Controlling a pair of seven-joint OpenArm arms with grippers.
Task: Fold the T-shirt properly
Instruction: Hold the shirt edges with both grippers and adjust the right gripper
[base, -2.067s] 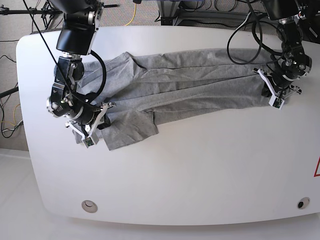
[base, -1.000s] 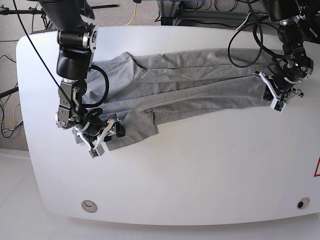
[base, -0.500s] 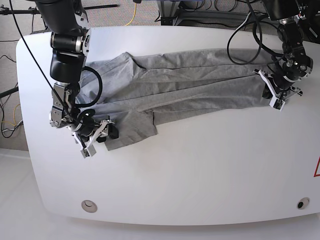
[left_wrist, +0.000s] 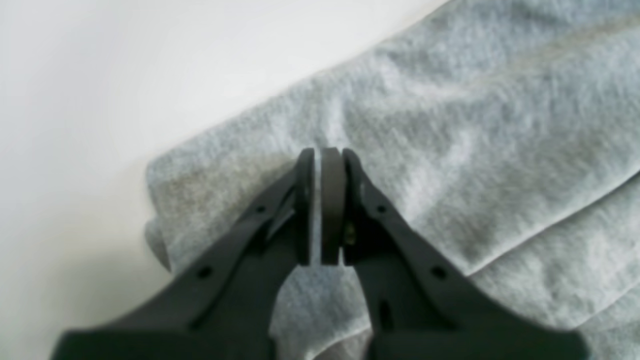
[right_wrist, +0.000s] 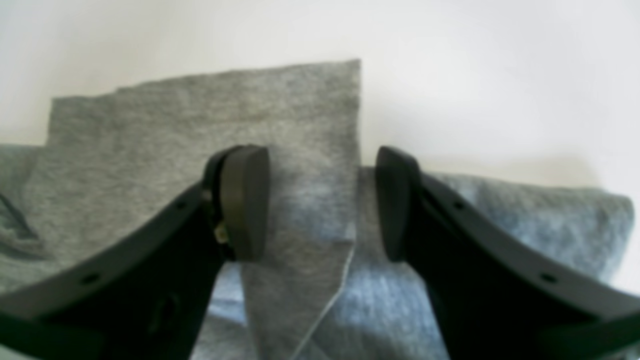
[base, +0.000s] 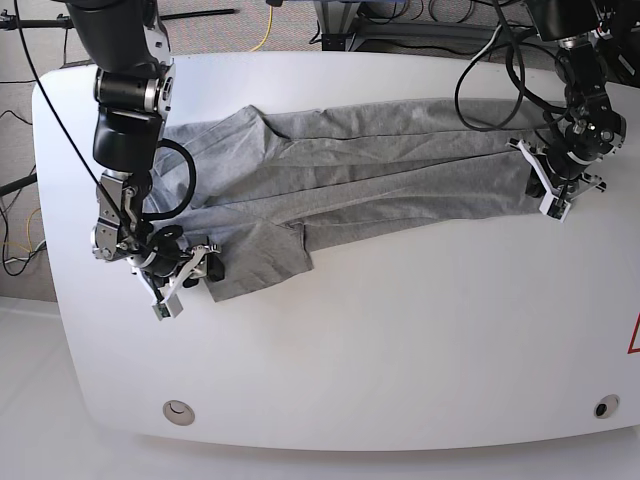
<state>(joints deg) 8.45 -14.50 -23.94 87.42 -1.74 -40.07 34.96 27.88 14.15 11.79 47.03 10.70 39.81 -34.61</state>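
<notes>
The light grey T-shirt (base: 380, 170) lies stretched in a long wrinkled band across the white table (base: 400, 350). At its right end my left gripper (base: 543, 183) is shut and empty above the fabric. In the left wrist view the closed left gripper (left_wrist: 324, 155) holds nothing; the T-shirt (left_wrist: 475, 125) lies below its fingers. At the left end, my right gripper (base: 200, 272) sits low beside a flap that sticks out toward the front. In the right wrist view the right gripper (right_wrist: 320, 175) is open, its jaws straddling an edge of the T-shirt (right_wrist: 175, 125). No lettering shows.
The table's curved left edge (base: 45, 200) is close to the right arm. Two round fittings (base: 179, 410) (base: 601, 407) sit near the front edge. Cables (base: 265, 25) run on the floor beyond the far edge.
The right arm has drawn back leftward, its gripper sliding from over the front flap to the flap's left edge. The left arm and the shirt's right end have stayed put.
</notes>
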